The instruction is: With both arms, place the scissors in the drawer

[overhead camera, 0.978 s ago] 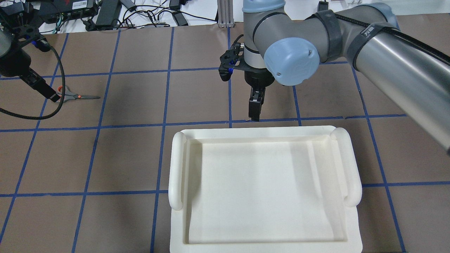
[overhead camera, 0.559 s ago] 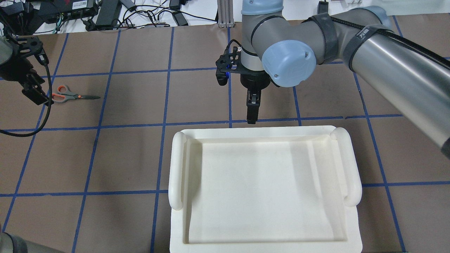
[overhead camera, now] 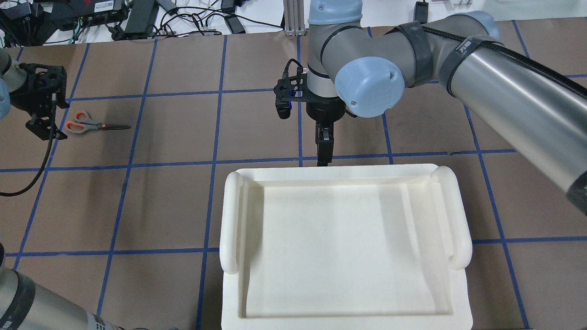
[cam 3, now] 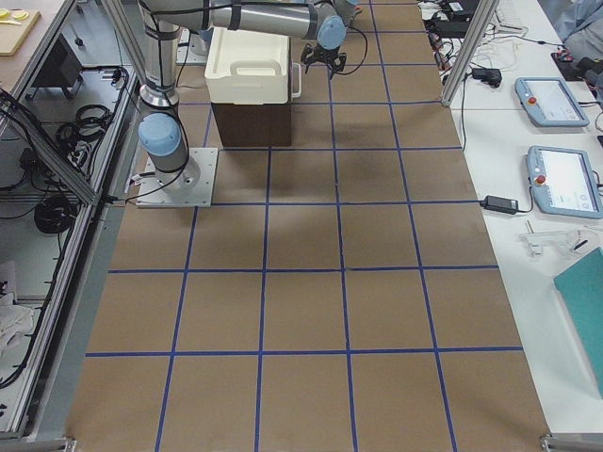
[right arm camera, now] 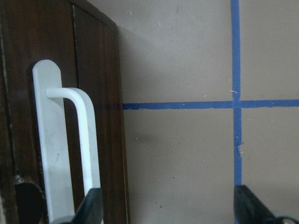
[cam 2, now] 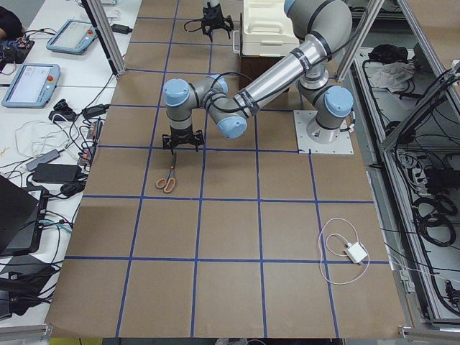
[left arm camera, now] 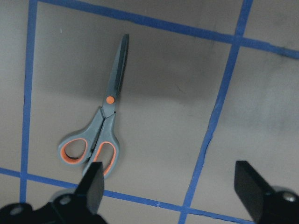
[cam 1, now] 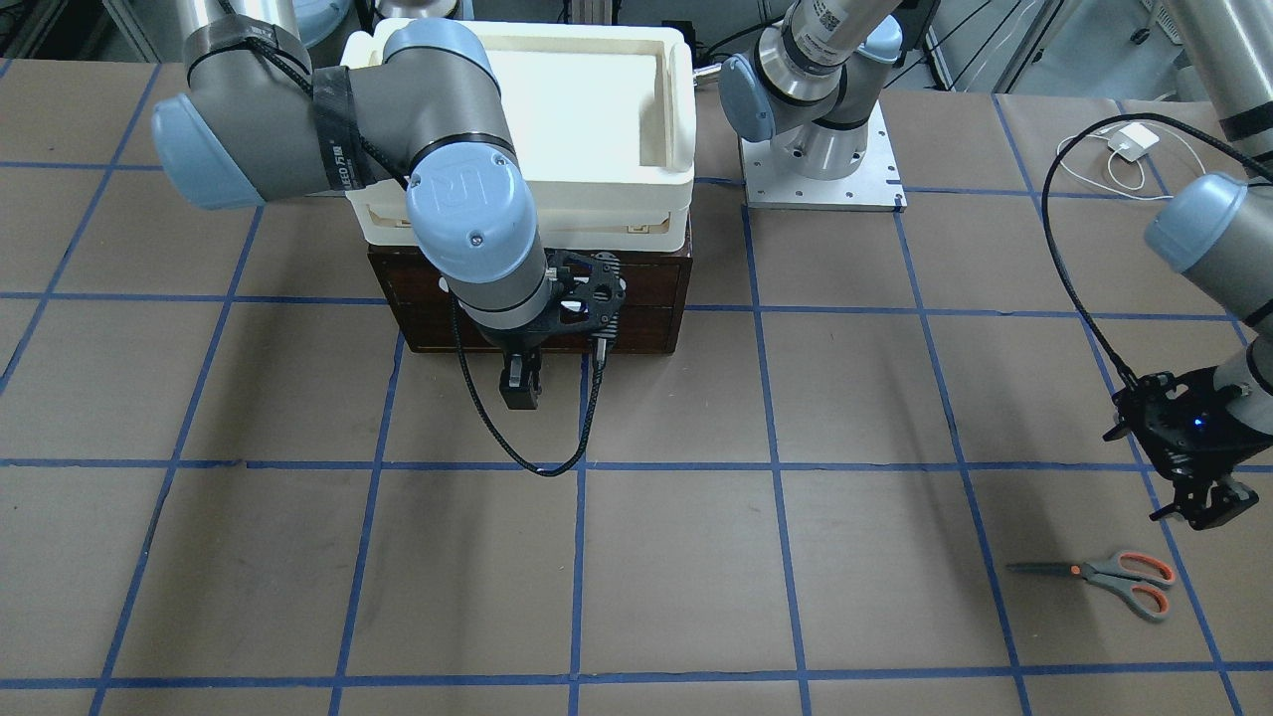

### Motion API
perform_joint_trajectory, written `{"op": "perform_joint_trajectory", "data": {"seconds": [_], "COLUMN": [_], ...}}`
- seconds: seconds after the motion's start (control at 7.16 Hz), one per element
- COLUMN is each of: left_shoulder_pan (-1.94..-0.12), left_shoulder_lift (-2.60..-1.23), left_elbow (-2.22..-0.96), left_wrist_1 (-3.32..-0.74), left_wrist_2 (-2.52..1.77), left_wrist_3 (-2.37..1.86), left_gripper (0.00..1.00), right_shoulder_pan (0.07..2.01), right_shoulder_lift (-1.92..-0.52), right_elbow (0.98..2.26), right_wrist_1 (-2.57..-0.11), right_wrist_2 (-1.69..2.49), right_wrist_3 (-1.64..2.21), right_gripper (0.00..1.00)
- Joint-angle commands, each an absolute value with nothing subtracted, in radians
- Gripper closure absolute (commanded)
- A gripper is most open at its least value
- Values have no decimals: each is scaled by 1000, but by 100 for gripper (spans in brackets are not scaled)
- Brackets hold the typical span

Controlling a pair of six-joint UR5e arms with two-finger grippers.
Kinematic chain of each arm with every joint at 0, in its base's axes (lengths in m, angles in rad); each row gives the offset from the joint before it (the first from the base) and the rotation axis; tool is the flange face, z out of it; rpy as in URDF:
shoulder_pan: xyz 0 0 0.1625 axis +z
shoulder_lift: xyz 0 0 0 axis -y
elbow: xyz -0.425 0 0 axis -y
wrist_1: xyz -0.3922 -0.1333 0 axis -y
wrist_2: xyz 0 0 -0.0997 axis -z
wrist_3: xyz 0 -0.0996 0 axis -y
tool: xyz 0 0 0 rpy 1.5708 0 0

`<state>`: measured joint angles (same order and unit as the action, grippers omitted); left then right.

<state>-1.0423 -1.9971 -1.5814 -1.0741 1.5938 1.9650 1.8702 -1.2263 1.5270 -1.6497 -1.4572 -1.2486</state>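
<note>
While the scissors (cam 1: 1104, 576) lie flat on the table (cam 1: 646, 587), well away from the drawer (cam 1: 641, 298), neither gripper holds anything.
Front view: the right gripper (cam 1: 520, 395) hangs just before the drawer's front; the left gripper (cam 1: 1208, 507) hovers far from the drawer, beside the scissors' loops. Left wrist view: fingers (left arm camera: 93, 186) spread wide, scissors (left arm camera: 100, 135) closed. Right wrist view: fingers (right arm camera: 92, 207) wide, the drawer's handle (right arm camera: 70, 154) by one.

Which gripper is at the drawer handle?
The right gripper, open in front of the white handle on the dark drawer; the left gripper hangs open by the scissors.
</note>
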Motion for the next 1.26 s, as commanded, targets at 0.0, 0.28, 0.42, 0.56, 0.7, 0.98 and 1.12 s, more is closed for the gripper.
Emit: {"op": "perform_joint_trajectory", "data": {"seconds": [0.0, 0.28, 0.42, 0.56, 0.7, 0.98, 1.12], "left_shoulder_pan": [-1042, -1042, -1042, -1042, -1042, -1042, -1042], "left_shoulder_lift": [-2080, -2146, -2166, -2184, -2203, -2229, -2238], "left_elbow": [-1520, -1479, -1473, -1473, -1473, -1471, -1460], "left_wrist_1": [-1062, -1060, -1030, -1010, -997, -996, -996], "left_wrist_2": [1591, 1591, 1573, 1556, 1555, 1555, 1555], "left_wrist_3": [2122, 2230, 2240, 2244, 2249, 2246, 2247], "left_gripper": [0, 0, 0, 0, 0, 0, 0], "right_shoulder_pan": [1876, 1881, 1891, 1891, 1891, 1891, 1891], "right_shoulder_lift": [-1227, -1226, -1224, -1223, -1221, -1212, -1206], "right_elbow": [1528, 1528, 1534, 1546, 1548, 1552, 1555], "right_wrist_1": [-1586, -1585, -1583, -1585, -1585, -1585, -1586], "right_wrist_2": [-1470, -1502, -1503, -1505, -1505, -1505, -1503], "right_wrist_3": [-1255, -1298, -1293, -1298, -1301, -1299, -1298], "right_gripper": [0, 0, 0, 0, 0, 0, 0]}}
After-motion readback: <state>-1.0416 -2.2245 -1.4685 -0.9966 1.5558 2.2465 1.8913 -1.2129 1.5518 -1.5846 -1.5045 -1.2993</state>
